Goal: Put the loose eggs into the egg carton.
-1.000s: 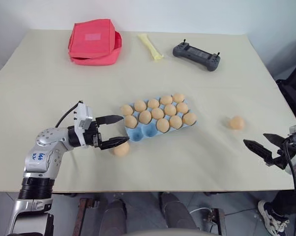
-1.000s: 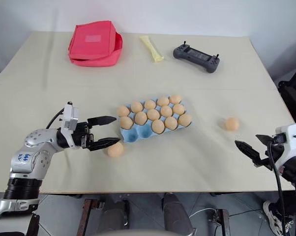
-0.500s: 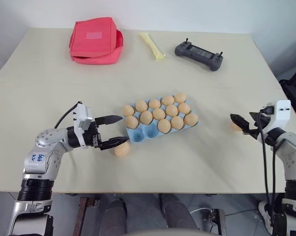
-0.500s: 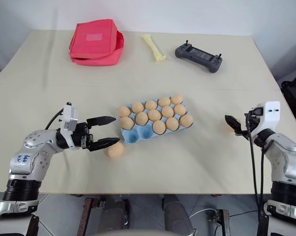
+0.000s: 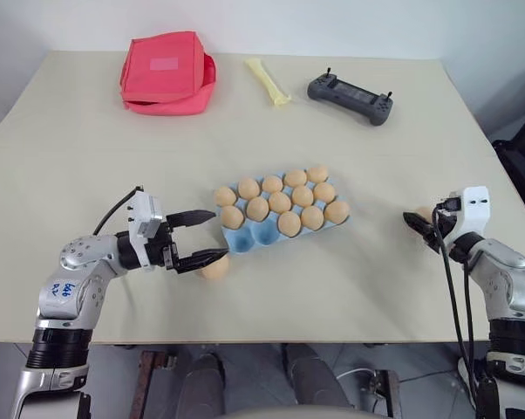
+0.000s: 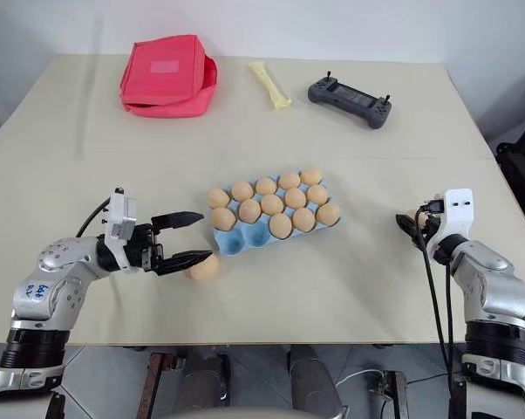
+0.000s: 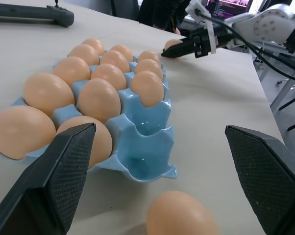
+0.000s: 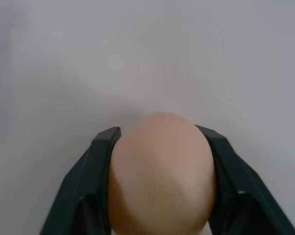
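The light blue egg carton lies mid-table with most cups holding tan eggs; a few near-left cups are bare. One loose egg rests on the table just in front of the carton's left corner, below the near finger of my left gripper, which is open and level. At the right, another loose egg is pinched from both sides by my right gripper, low over the table.
A red fabric pouch sits at the far left of the table. Further right along the far side lie a pale yellow strip and a black controller. The table's front edge runs just behind both arms.
My right arm has come in from the table's near right edge to the egg on the right. Its fingers have closed on that egg. The left gripper and the egg below it have stayed put.
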`<state>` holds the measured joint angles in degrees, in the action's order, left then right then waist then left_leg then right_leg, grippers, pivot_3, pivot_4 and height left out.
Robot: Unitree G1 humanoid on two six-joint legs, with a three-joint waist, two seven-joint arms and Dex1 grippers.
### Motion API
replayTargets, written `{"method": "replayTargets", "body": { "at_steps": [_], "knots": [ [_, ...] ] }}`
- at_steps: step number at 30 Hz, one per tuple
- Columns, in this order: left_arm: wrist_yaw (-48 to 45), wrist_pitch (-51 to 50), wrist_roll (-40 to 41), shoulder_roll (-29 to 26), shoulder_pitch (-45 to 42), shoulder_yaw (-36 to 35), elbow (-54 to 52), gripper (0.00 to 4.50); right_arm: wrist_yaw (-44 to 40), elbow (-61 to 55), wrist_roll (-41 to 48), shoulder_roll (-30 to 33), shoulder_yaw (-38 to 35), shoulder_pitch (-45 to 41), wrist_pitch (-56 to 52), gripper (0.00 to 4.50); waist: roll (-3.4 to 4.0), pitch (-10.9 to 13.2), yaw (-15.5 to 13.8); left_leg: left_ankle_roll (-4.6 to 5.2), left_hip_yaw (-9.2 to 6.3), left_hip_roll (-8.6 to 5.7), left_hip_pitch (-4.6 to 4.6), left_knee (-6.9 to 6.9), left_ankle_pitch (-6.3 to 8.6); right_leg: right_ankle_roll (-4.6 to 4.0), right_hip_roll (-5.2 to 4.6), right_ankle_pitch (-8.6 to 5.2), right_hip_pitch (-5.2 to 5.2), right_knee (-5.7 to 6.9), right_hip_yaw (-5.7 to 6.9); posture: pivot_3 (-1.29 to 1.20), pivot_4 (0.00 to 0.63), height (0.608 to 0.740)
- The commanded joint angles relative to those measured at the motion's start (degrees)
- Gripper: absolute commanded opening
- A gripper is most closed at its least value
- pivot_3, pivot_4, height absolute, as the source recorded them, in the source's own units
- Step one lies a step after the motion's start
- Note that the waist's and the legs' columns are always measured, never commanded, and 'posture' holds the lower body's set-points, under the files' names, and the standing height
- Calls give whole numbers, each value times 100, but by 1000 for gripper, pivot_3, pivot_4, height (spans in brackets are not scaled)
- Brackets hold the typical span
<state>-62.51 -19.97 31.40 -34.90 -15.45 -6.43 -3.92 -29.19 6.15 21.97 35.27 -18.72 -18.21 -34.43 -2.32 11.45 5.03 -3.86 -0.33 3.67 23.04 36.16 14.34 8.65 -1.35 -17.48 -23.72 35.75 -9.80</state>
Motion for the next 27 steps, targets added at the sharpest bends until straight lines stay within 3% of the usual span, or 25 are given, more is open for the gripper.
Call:
{"method": "replayTargets", "body": {
  "at_steps": [1,6,11,18,27],
  "knots": [
    [6,25,122,-58,47,-146,-234,4500,-45,-1245,331,186,-159,113,-352,1760,1,0,-8,0,-1,0,-1,-1,0,-2,0,-1,0,2,0,0,150,740],
    [43,12,131,-113,145,-254,-256,4500,-456,-2843,991,334,395,54,-1124,1760,1,0,-11,0,-2,0,2,-3,0,-3,0,-2,-1,-2,0,0,150,740],
    [53,31,109,-218,225,-399,-221,4500,-412,-3433,1294,-19,1323,-569,-1542,1759,0,1,4,0,-3,3,1,-3,0,-18,1,-9,-3,0,2,0,150,740],
    [144,26,119,-343,369,-606,-285,4500,-475,-3158,1069,-675,2503,-1229,-1410,1759,0,1,-35,-3,-4,2,11,-5,2,-29,-5,-15,-10,-3,8,0,150,740],
    [363,-57,182,-317,621,-710,-599,4500,-770,-2093,430,-1201,3277,-1657,-745,1759,-1,1,-10,-9,-4,4,13,-11,7,-24,-4,-14,-23,9,14,0,150,740]
  ]
}}
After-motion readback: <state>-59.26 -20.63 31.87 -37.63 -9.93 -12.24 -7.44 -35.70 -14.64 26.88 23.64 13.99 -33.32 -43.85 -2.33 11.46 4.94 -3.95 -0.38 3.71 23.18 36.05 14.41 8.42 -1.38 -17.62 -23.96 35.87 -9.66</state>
